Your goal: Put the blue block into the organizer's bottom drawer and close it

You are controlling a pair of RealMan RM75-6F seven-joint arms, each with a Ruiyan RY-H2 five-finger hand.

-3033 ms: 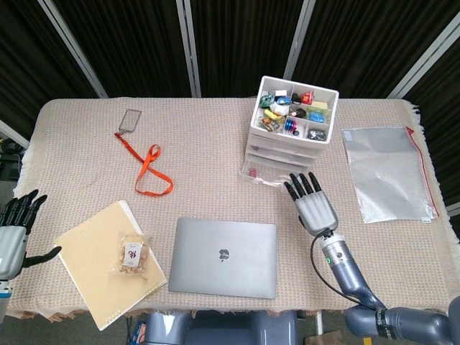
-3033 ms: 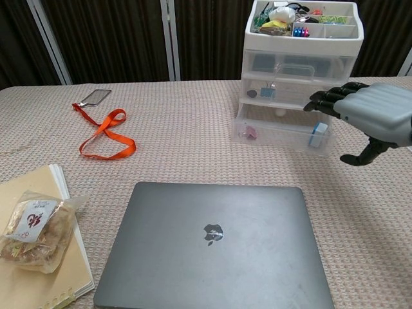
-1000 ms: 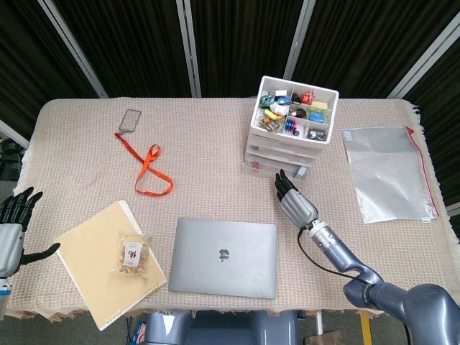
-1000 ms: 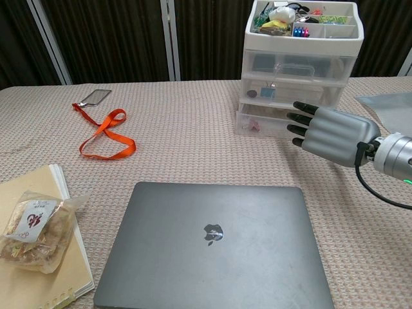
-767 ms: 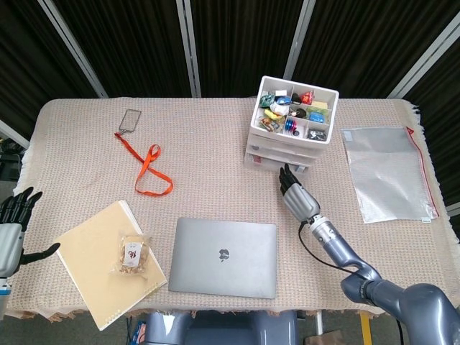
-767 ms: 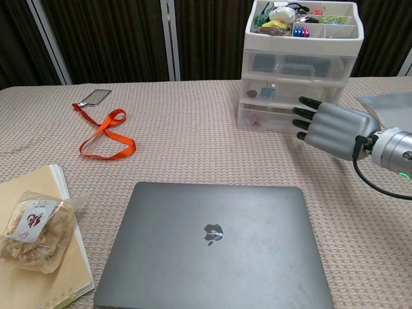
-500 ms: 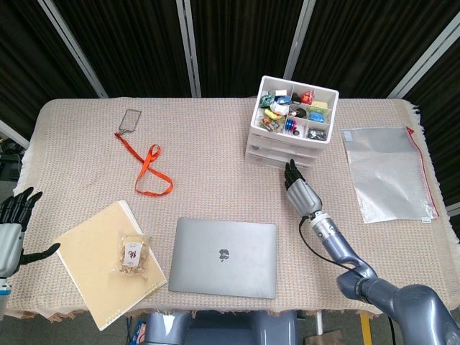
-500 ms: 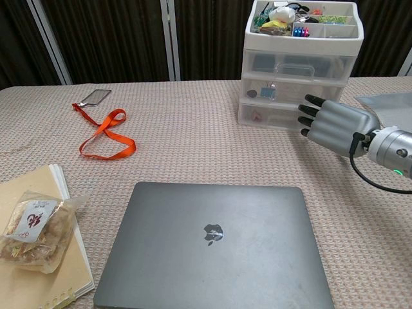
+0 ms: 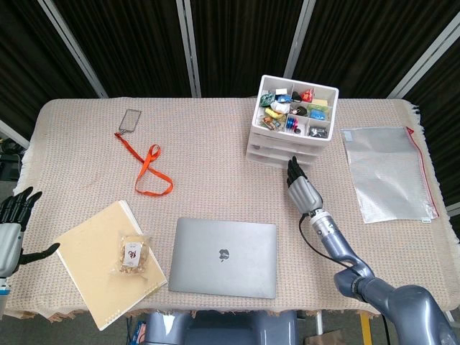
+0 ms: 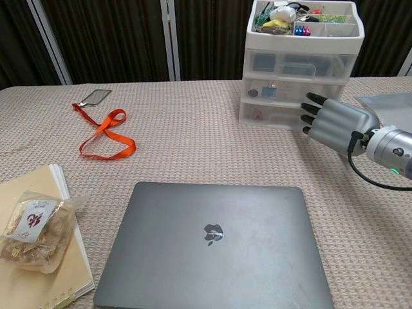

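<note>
The white three-drawer organizer stands at the back right of the table, its top tray full of small items. Its bottom drawer sits flush with the drawers above. My right hand is turned on its edge with straight fingers, fingertips touching the right part of that drawer's front, holding nothing. The blue block is out of sight, behind the hand. My left hand hangs open over the table's left edge, fingers spread.
A closed grey laptop lies at the front centre. A tan notebook with a snack bag is front left. An orange lanyard lies left of centre, a clear zip pouch at right.
The bottom drawer stood pulled out with the blue block in it; my right hand moved forward against its front and it slid fully in. The left hand stayed put.
</note>
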